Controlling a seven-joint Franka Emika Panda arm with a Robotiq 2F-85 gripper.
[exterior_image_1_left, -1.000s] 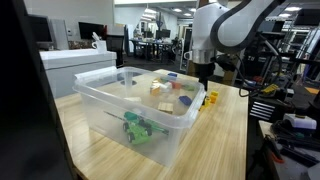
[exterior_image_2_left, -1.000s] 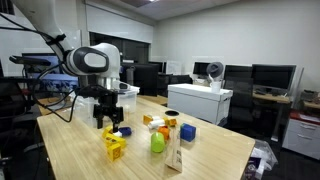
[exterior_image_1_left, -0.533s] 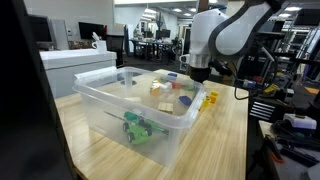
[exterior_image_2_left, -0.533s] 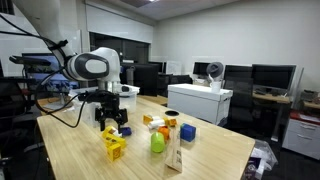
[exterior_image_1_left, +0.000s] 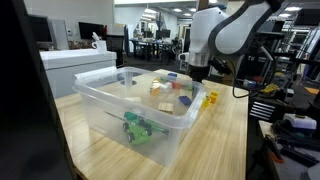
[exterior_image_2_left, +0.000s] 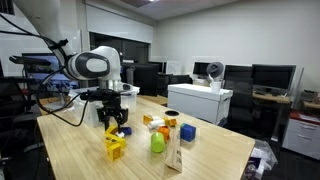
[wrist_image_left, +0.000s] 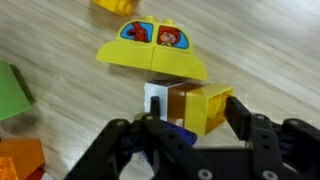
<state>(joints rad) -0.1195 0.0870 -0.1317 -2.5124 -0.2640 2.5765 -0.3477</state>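
Since a second ago the arm has dipped slightly lower over the light wooden table (exterior_image_2_left: 60, 140). In the wrist view, a green plastic block (wrist_image_left: 8, 95) lies well left of the yellow curved plastic piece printed with two faces (wrist_image_left: 155, 50) and is cut off by the edge. Below the green block, an orange plastic block (wrist_image_left: 20, 160) is cropped at the corner. Right against the curved piece's lower rim sits the white, brown and yellow toy brick (wrist_image_left: 190, 100). The black gripper (wrist_image_left: 188, 118) straddles it with its jaws partly drawn in, but I cannot tell whether the pads press the brick. In the first exterior view the brick is too small to make out.
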